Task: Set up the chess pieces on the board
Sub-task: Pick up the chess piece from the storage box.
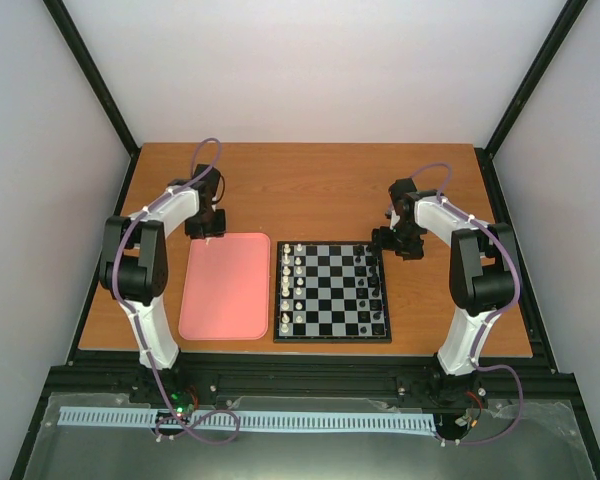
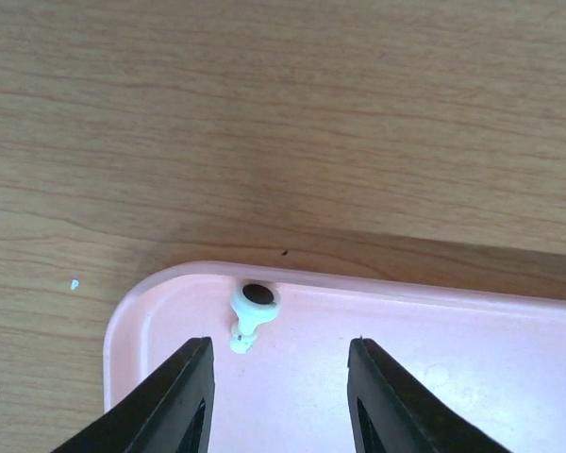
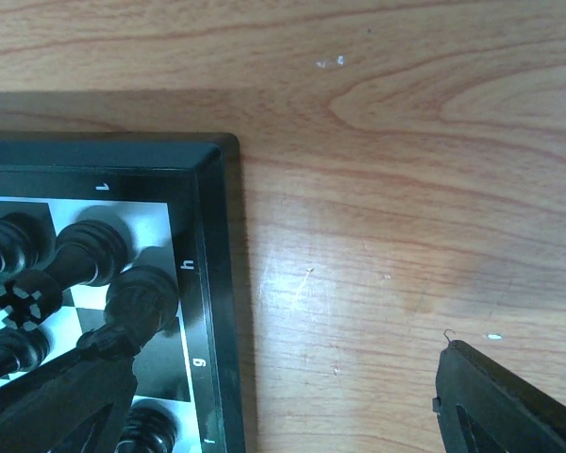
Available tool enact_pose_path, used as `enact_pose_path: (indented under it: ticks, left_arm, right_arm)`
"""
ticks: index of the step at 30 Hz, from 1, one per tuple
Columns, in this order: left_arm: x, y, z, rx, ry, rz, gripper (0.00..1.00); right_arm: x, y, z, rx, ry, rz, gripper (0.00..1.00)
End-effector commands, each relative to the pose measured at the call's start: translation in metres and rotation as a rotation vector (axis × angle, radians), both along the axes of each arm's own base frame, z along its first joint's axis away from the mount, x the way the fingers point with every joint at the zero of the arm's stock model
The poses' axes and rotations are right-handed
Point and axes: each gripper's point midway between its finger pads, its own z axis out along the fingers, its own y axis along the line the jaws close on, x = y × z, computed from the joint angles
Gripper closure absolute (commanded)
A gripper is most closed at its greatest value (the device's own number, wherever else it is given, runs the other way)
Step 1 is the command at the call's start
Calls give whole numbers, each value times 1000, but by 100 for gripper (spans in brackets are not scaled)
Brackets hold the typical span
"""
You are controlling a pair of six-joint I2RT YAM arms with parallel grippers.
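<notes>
Dark fingers (image 2: 184, 396) of the left gripper (image 2: 278, 347) stand partly apart, holding nothing. One cream chess piece (image 2: 248, 316) lies toppled just ahead of them, off-centre, in the pink tray's (image 2: 472, 377) far corner. Likely step: fetching it. Next the gripper must centre over it, descend, close, then carry it to the board (image 1: 332, 292).

Table (image 2: 358, 113) is looking like wood-grain laminate, lightly scuffed. Pink tray (image 2: 472, 359) is showing smooth satin plastic, and the white chess piece (image 2: 250, 316) is looking like plastic too. Board (image 3: 212, 283) border and black pieces (image 3: 90, 250) are shining glossy.
</notes>
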Motion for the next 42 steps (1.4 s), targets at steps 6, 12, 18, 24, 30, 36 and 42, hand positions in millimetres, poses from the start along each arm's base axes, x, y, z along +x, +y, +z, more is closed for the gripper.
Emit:
enact_pose_path:
  ticks: [6,12,18,24,30,36,42]
  left_arm:
    - [16,-2,7,17,-69,19,60]
    - [17,2,3,41,-72,31,62]
    - [16,6,0,63,-71,41,63]
    - [11,2,-6,36,-57,41,65]
    - [8,0,-13,26,-43,34,65]
    - [19,-2,-19,20,-54,39,65]
    - [24,-1,-26,31,-53,38,66]
  right_arm:
    - [6,2,5,-8,-13,13,0]
    - [7,2,6,-9,-15,14,0]
    - [7,2,6,-8,-14,15,0]
    - [9,1,8,-13,-19,18,0]
    - [8,2,6,-12,-16,16,0]
    - [7,1,5,-14,-10,18,0]
    - [6,1,6,-16,-12,17,0]
